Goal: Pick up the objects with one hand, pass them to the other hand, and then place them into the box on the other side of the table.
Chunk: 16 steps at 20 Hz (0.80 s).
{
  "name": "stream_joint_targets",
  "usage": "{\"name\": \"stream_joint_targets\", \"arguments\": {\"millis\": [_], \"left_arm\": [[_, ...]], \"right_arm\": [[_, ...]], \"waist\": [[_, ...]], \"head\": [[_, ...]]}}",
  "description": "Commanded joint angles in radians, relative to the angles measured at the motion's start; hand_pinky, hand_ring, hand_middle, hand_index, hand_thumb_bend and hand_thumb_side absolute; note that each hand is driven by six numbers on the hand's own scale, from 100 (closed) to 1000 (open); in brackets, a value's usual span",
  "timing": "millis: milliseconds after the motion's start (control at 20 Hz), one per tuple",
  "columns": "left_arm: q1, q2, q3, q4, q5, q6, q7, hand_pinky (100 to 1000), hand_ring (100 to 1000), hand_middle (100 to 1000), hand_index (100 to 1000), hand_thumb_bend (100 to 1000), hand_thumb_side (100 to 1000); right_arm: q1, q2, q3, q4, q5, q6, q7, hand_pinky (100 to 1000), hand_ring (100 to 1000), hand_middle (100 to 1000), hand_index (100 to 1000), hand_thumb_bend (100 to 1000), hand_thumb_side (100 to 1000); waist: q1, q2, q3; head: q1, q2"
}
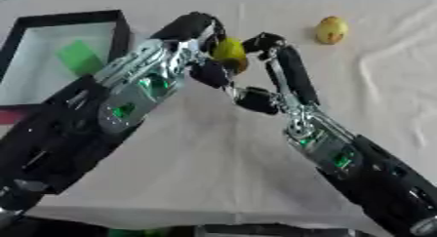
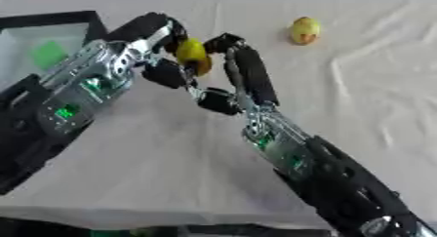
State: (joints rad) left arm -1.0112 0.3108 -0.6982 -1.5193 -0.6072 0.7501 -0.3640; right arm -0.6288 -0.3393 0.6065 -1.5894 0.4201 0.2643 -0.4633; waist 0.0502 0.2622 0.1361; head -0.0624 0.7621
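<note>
A yellow-green fruit (image 1: 228, 53) hangs above the middle of the table, between my two hands. My left hand (image 1: 150, 81) comes in from the left, its fingers curled over the top of the fruit and its thumb under it. My right hand (image 1: 293, 77) reaches up from the lower right with long fingers bent toward the fruit; a fingertip (image 1: 264, 41) touches the fruit's right side, and its thumb (image 1: 255, 99) stays below, apart from the fruit. A second yellow fruit (image 2: 304, 30) lies on the cloth at the far right. The black-rimmed box (image 1: 70, 17) stands at the far left with a green block (image 1: 80, 57) inside.
A white wrinkled cloth (image 1: 213, 153) covers the table. The table's front edge runs along the bottom of the views, with dark floor below it. My left forearm covers part of the box's near side.
</note>
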Motion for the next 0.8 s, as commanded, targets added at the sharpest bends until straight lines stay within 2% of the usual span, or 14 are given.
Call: {"name": "stream_joint_targets", "arguments": {"millis": [50, 500, 800], "left_arm": [[-0.013, 0.026, 0.017, -0.011, -0.015, -0.003, -0.008, 696, 664, 488, 395, 100, 175], [-0.006, 0.032, 0.023, -0.017, -0.051, -0.005, -0.036, 684, 650, 472, 375, 100, 174], [0.003, 0.038, 0.036, -0.02, -0.069, -0.001, -0.036, 676, 643, 469, 372, 100, 172]], "right_arm": [[-0.01, -0.005, -0.006, -0.006, 0.01, 0.031, 0.002, 650, 738, 654, 823, 415, 181], [-0.008, -0.007, -0.002, -0.009, 0.005, 0.098, 0.008, 657, 754, 673, 855, 409, 178], [-0.005, -0.008, 0.004, -0.009, 0.01, 0.107, 0.025, 660, 756, 675, 857, 412, 177]], "waist": [[-0.001, -0.026, -0.001], [-0.001, -0.026, -0.001], [-0.001, -0.027, -0.002]], "head": [[0.005, -0.003], [0.009, -0.003], [0.013, -0.005]]}}
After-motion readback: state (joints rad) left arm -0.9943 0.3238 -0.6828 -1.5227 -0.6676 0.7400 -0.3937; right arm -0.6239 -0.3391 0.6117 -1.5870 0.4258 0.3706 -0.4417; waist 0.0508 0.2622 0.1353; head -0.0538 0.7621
